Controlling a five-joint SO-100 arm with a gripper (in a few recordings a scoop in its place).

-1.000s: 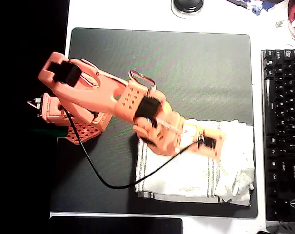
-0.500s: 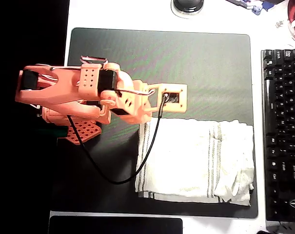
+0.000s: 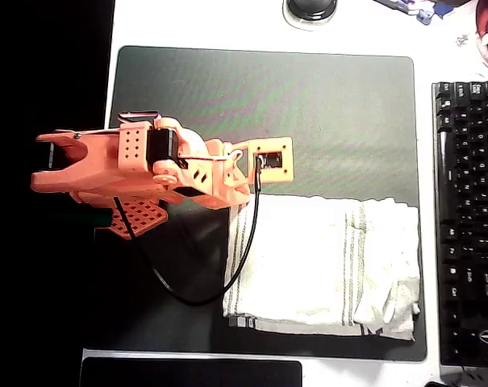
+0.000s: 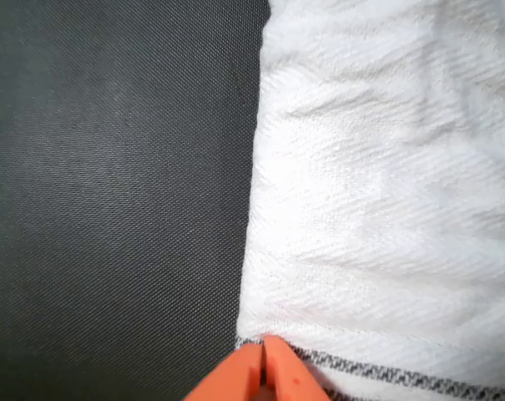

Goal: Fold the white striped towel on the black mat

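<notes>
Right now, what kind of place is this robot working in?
Most likely a home or office computer desk: a black keyboard lies at the right edge in the overhead view, and the white striped towel lies on a black mat like a desk pad.

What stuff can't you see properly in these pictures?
- The claw in the wrist view: just the tips show at the bottom edge, pressed together; the rest is cut off.
- The towel in the overhead view: how many layers lie underneath is hidden by its top layer.
- The mat under the orange arm, overhead view: covered by the arm.
- The keyboard: cut off by the right edge.
</notes>
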